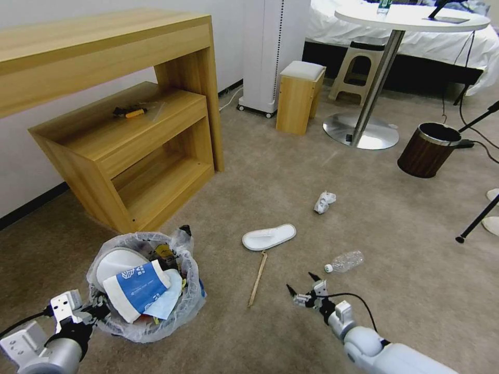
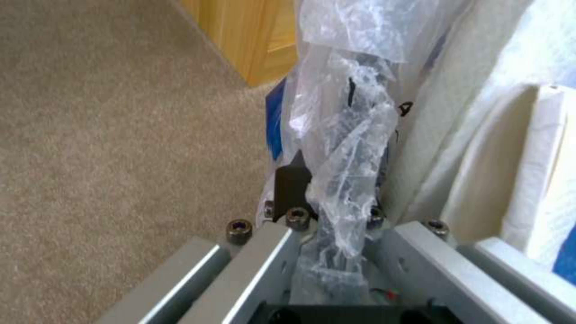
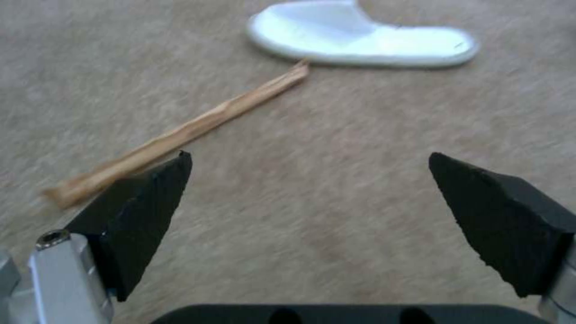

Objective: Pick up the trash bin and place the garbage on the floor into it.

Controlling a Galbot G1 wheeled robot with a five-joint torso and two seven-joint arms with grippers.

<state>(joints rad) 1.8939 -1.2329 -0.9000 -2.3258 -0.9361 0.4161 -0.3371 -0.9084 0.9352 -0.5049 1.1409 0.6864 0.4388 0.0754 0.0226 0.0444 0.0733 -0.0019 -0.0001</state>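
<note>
**Stick lies just left of my open right fingers**

My right gripper (image 1: 304, 288) hangs low over the floor (image 1: 291, 171) at lower centre of the head view, fingers spread wide with nothing between them. The stick (image 1: 258, 279) is the nearest litter: it lies just to the left of the fingers, long axis running up the frame toward the slipper (image 1: 268, 237), whose edge its far end almost touches. In the right wrist view the stick (image 3: 180, 132) crosses diagonally past one finger (image 3: 141, 216), so I judge the gripper needs a sideways shift and a turn to close across it. The bottle (image 1: 344, 261) sits just up and right of the fingers, the white wad (image 1: 324, 202) farther up, mid-frame.

My left gripper (image 1: 91, 311) is at lower left, clamped on the bin's (image 1: 187, 306) rim; the left wrist view shows crinkled bag (image 2: 348, 148) pinched between the fingers. The bin already holds a blue-white cup (image 1: 136, 288), a white slipper (image 1: 118, 261) and smaller scraps.
</note>
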